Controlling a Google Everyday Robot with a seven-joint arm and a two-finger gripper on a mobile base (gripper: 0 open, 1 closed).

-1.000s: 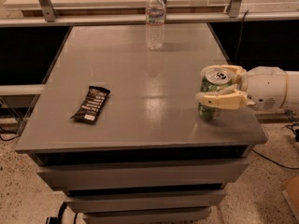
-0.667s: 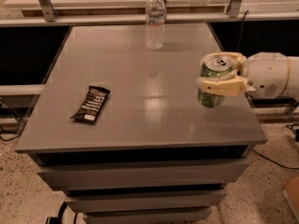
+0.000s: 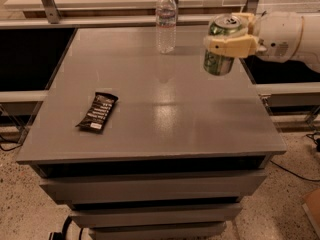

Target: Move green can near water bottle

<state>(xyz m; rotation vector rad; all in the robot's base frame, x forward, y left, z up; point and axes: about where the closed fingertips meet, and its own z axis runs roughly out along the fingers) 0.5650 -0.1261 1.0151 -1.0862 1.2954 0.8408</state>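
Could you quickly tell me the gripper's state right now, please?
The gripper is closed on the can, above the table's right rear.

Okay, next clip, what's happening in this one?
The robot's pincer grips the green can, holding it in the air over the back right part of the table. The water bottle stands upright at the back middle, left of the can in the picture. A dark snack bar lies front left. The can is not yet set down.
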